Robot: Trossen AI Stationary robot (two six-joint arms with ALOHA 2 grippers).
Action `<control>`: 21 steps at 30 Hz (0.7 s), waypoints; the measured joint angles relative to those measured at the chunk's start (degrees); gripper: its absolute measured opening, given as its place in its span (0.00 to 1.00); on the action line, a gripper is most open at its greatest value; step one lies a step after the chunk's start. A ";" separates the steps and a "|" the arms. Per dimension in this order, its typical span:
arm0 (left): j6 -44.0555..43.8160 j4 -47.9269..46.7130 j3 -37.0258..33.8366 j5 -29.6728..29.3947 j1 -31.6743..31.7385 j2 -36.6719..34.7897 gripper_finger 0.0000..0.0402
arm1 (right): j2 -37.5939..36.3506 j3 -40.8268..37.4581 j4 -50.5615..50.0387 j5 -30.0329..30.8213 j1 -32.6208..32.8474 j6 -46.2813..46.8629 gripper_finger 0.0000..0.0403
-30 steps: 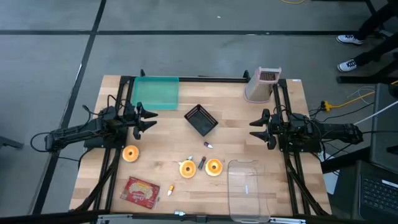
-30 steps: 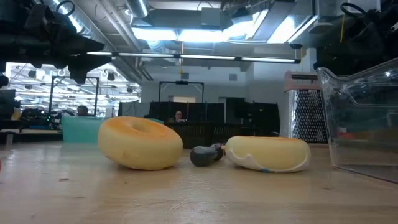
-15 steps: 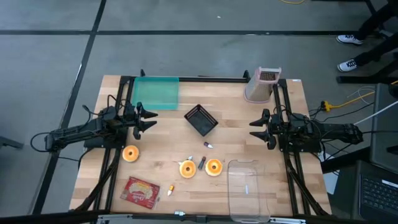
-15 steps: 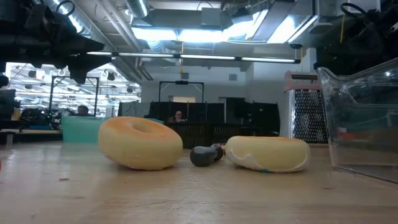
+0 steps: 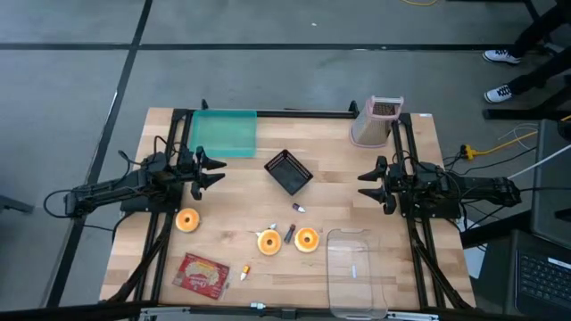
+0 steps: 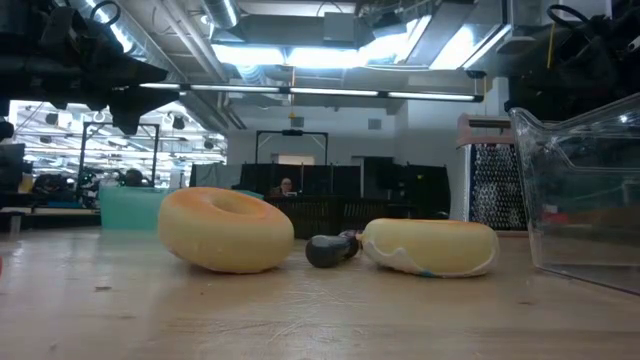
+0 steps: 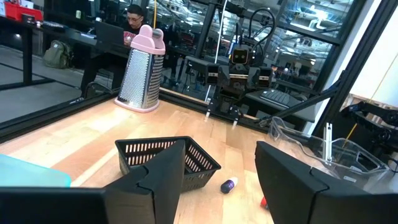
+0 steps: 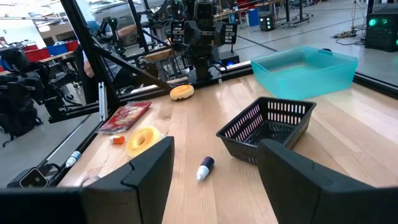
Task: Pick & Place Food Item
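Table [image 5: 339,160] seen from above: bin [image 5: 223,132] at far left corner, grater [image 5: 373,121] at far right corner, basket [image 5: 288,171] between them, nearer centre. Small bottle [image 5: 298,207] just in front of basket. Two doughnuts [image 5: 268,241] [image 5: 306,239] side by side near front centre, third doughnut [image 5: 186,220] left of them. Packet [image 5: 201,274] at front left; clear container [image 5: 354,272] at front right.

Two slim black jointed arms, each gripper [image 5: 212,169] a pair of broad, dark, angular fingers [image 7: 163,180]
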 joint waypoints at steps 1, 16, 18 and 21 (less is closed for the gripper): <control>0.00 0.00 0.00 0.00 0.02 0.00 0.47 | 0.01 0.00 0.01 0.00 0.00 0.00 0.57; -5.04 10.08 0.02 -11.94 0.02 0.04 0.46 | 0.00 0.01 0.01 0.00 0.01 0.00 0.57; -9.88 11.41 0.01 -12.48 0.02 0.06 0.46 | 0.00 0.02 0.01 0.00 0.00 0.01 0.57; -20.39 17.52 0.01 -12.43 0.02 0.07 0.46 | 0.00 0.00 -0.01 -0.01 -0.01 0.01 0.57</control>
